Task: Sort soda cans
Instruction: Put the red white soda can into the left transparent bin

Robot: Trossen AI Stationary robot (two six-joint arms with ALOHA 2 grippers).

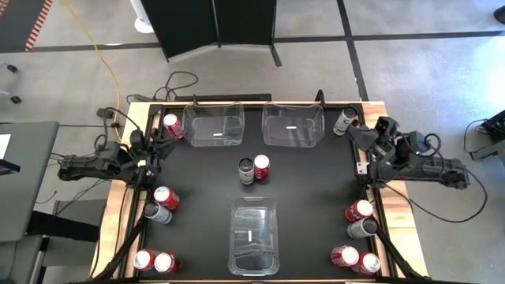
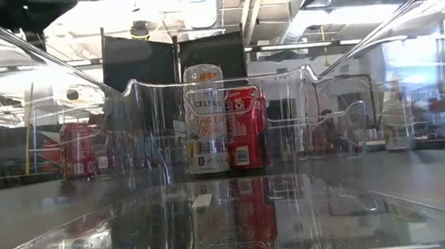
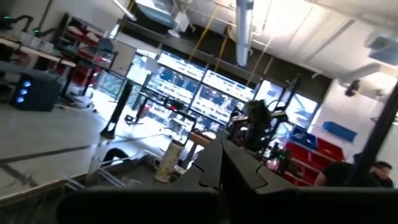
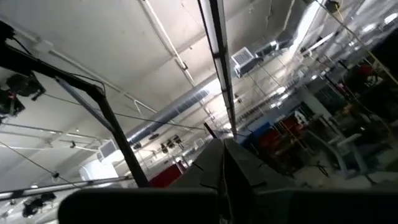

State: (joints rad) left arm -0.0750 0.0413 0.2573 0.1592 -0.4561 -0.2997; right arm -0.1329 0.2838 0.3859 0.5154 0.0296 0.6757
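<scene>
- The bench (image 1: 308, 181) had a black top inside a pale wooden edge and stood on a grey concrete floor (image 1: 71, 79) crossed by dark lines.
- Three clear plastic bins sat on it: two side by side along the far edge, the left far bin (image 1: 213, 125) and the right far bin (image 1: 293, 125), and a near bin (image 1: 253, 235) at the middle of the near edge. None of the three held a can.
- At the bench's middle stood a grey can (image 1: 246, 170) and a red can (image 1: 261, 167), upright and touching; the low view showed the same pair through the near bin's walls.
- The other soda cans lay around the borders: a red one (image 1: 172, 126) just beside the left far bin, a red (image 1: 166, 197) and a grey (image 1: 157, 212) at the left edge, two red (image 1: 155, 261) at the near left corner.
- On the right side, a grey can (image 1: 344, 122) lay by the far corner, a red (image 1: 358, 211) and a grey (image 1: 363, 228) at the edge, and two red (image 1: 354, 259) at the near corner.
- The left hand (image 1: 148, 163) was folded back at the left edge of the bench, its fingers (image 3: 214, 165) pressed together on nothing.
- The right hand (image 1: 365, 167) was moving at the right edge, fingers (image 4: 230, 158) closed to a narrow point, also empty.
- A yellow cable (image 1: 106, 67) ran over the floor, and a dark panel (image 1: 217, 24) stood beyond the far edge.
- Both wrist views looked up into a workshop with ducts, ceiling lights and red storage boxes (image 3: 323, 152).
</scene>
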